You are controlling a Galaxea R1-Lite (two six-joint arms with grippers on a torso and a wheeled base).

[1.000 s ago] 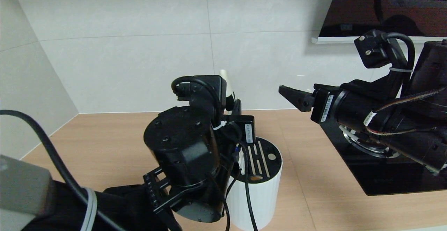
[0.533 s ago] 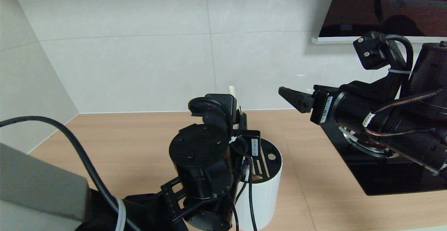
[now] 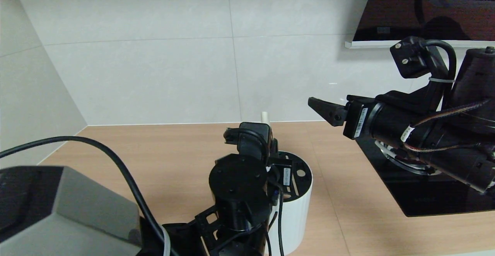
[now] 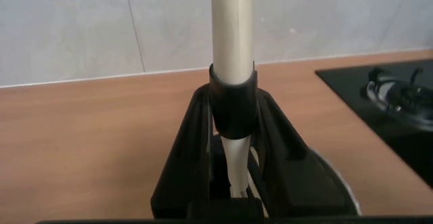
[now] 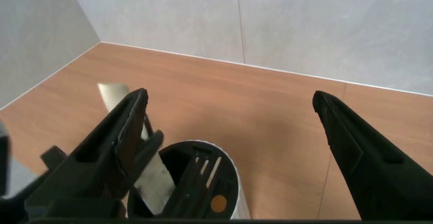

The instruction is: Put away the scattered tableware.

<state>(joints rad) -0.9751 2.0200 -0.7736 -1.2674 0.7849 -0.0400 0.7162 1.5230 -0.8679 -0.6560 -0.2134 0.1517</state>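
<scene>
Grey wall tiles (image 3: pixel 154 55) back a wooden countertop (image 3: pixel 147 151), with a black cooktop (image 3: pixel 425 202) set into it on the robot's right. Above the counter hangs the right gripper (image 5: pixel 230 112), its claw spread wide and holding nothing. A white cylindrical holder (image 3: pixel 298 213) with a slotted dark top stands near the cooktop. Directly over it, the left gripper (image 4: pixel 233 109) is clamped on an upright cream-handled utensil (image 4: pixel 232 28), whose lower end reaches the holder's top.

Left hand (image 4: pixel 233 116) hides part of holder (image 3: pixel 299 209) and knife (image 4: pixel 232 21).
</scene>
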